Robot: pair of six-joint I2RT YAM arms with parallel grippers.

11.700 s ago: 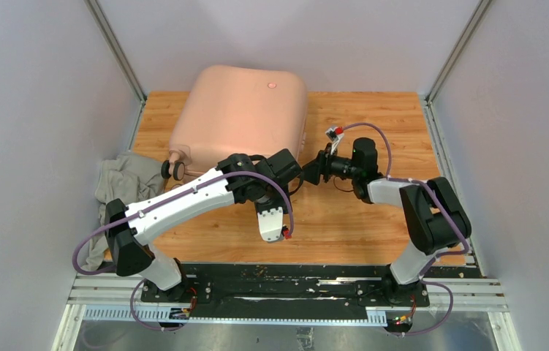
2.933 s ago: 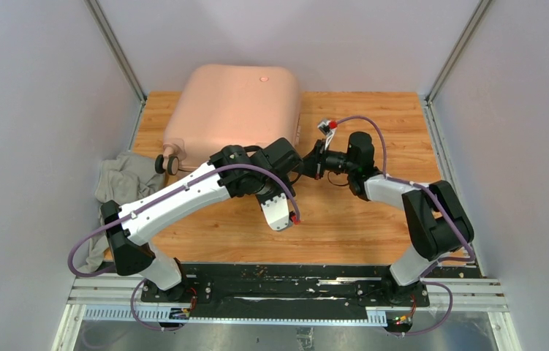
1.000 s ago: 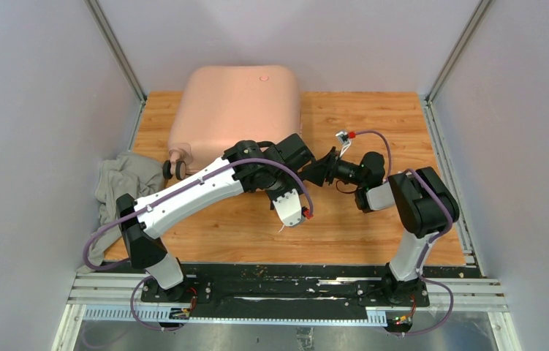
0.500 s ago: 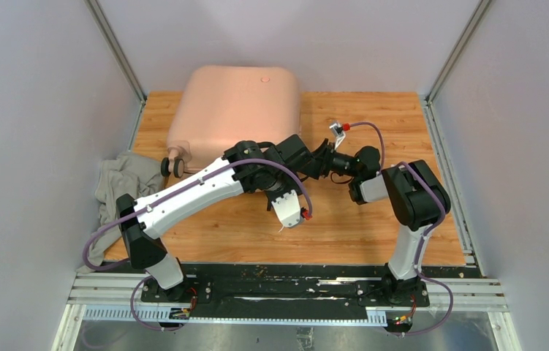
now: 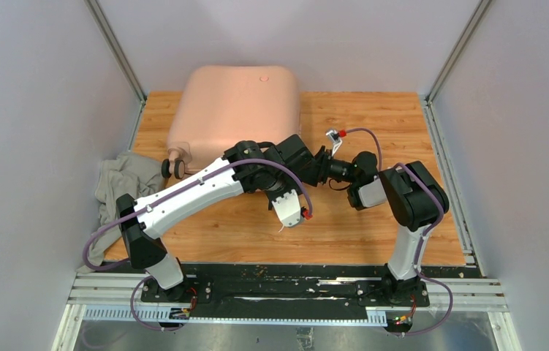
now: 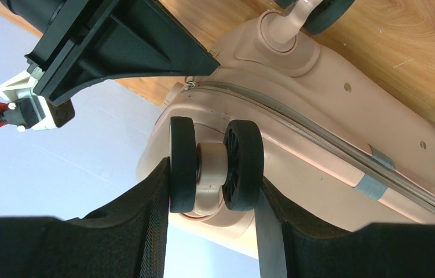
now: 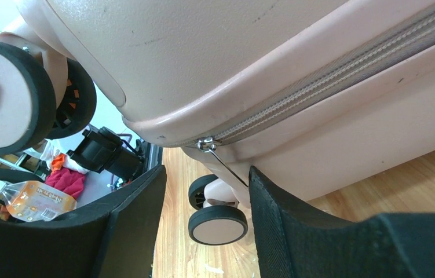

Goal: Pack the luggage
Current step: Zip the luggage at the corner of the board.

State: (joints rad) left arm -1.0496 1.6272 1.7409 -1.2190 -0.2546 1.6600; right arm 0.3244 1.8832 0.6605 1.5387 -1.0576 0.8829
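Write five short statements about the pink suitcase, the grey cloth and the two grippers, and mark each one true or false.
1. The luggage lies on the table with its lid down. True.
2. The left gripper holds a double wheel of the luggage between its fingers. True.
3. The right gripper is pinching the zipper pull. False: its fingers stand apart on either side of the pull and are not closed on it.
4. The grey cloth lies on top of the luggage. False: it lies at the table's left edge, beside the luggage.
5. The luggage stands upright on its wheels. False: it lies flat on one shell.
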